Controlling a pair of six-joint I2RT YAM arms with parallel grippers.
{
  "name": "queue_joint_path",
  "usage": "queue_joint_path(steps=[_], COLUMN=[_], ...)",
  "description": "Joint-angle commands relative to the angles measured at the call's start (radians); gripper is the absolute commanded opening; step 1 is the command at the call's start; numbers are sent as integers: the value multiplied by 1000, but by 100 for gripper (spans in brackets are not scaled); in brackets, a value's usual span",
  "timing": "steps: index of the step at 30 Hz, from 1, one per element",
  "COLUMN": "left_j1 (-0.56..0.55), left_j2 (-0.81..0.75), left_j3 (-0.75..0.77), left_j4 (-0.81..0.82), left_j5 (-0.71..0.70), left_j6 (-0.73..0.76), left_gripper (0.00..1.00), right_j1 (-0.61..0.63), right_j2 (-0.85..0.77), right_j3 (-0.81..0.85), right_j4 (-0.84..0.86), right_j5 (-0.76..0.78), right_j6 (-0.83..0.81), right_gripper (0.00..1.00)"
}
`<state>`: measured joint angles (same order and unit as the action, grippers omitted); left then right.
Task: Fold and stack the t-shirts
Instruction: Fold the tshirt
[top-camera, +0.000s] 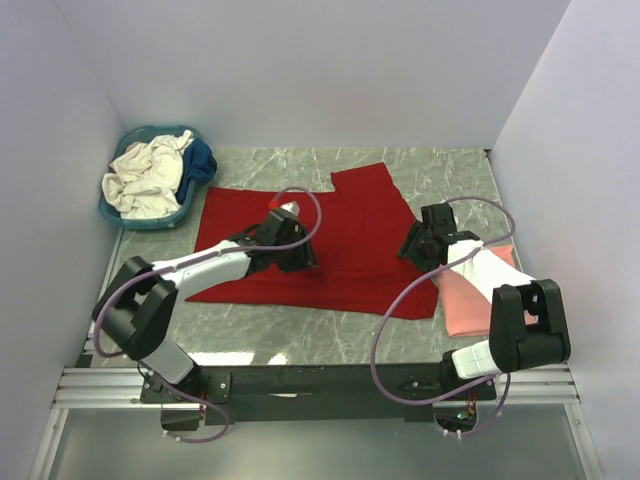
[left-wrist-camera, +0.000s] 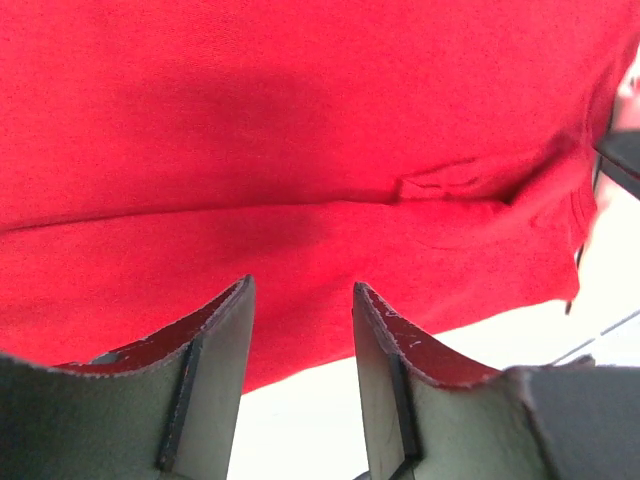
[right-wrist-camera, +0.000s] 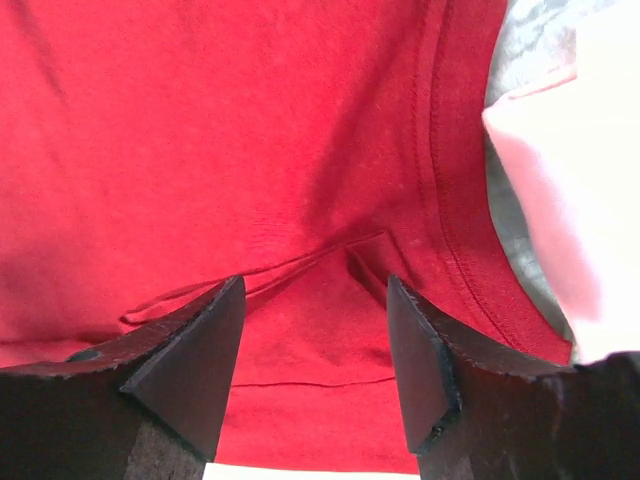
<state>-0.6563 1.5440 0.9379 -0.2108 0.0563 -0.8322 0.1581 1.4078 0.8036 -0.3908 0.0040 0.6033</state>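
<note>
Top external view: I'm seeing the left tool (top-camera: 298, 258) and the right tool (top-camera: 414, 247) both hanging with fingers spread apart. The deep red t-shirt (top-camera: 350, 235) is lying flat on the surface (top-camera: 300, 335) just beneath them, with the salmon t-shirt (top-camera: 468, 300) sitting beside the right one.

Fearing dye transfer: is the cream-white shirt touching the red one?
Apart. Top view: cream-white shirt lies inside the basket; its rim separates it from the red shirt.

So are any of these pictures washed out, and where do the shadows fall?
Left wrist: a soft shadow darkens the middle of the red shirt, and the table below it is blown out white. Right wrist: the pink shirt is overexposed, nearly white. Top external: mostly evenly lit, some glare on the table's front edge.
</note>
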Motion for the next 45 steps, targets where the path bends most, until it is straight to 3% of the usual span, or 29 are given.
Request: queue_joint_path(steps=[1,7,10,13,17,31,40,45], left_j1=[-55,-111,-117,-117,-117,-118,-118,-121], left_j2=[57,139,154,160,166,206,249,323], left_j3=[70,139,145,142,148,191,291,377], left_j4=[48,25,24,25,30,44,13,-2], left_j5=[27,17,16,14,20,60,63,86], left_j6=[12,12,7,2,1,10,68,122], left_gripper=[49,47,47,47,47,47,48,48], right_j1=[-3,-3,-3,1,14,123,162,162], right_j2=[26,10,-24,-91,-183,-426,-452,-440], right_j3=[-18,-49,-69,-102,-152,-379,-435,-412], right_j4=[40,52,47,38,18,47,61,46], right_j5=[1,-58,-85,-117,-142,-217,-200,-179], right_j6=[-19,-25,-27,-30,-27,58,99,99], right_gripper=[65,52,36,9,1,2,4,12])
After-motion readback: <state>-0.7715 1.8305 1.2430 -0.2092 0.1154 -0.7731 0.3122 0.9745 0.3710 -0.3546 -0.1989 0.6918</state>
